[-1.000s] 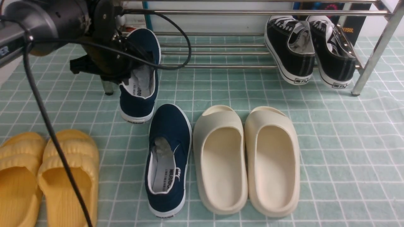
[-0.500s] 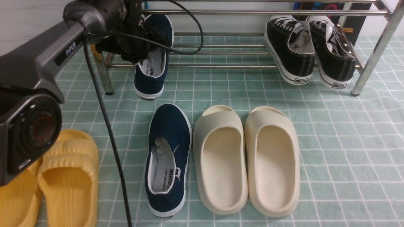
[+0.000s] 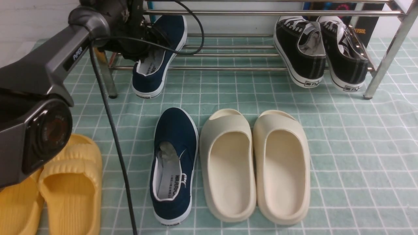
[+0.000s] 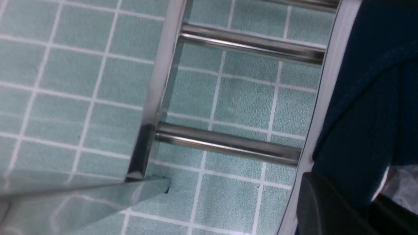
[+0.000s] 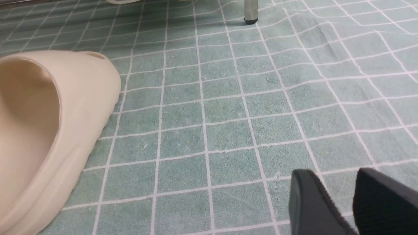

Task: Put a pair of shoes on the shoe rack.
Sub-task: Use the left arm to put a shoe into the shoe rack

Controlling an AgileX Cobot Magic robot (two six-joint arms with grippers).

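A green mat with a white grid covers the floor. Across its far side stands the chrome shoe rack, and a pair of black lace-up sneakers leans toe-up on the right end of its low bars. The left arm reaches from the near left to the rack's left end. In the middle of the mat a pair of cream foam slides lies side by side, and yellow slides sit at the near left corner, partly behind the arm.

The left gripper is clamped on the rim of the lifted navy slip-on. This shoe is tilted, toe over the low bars and heel hanging out in front of them – whether its sole rests on the bars cannot be told. The other navy slip-on lies flat on the mat, just beside the left cream slide.

The right gripper hovers low over bare mat near the right cream slide – jaws parted, holding nothing.
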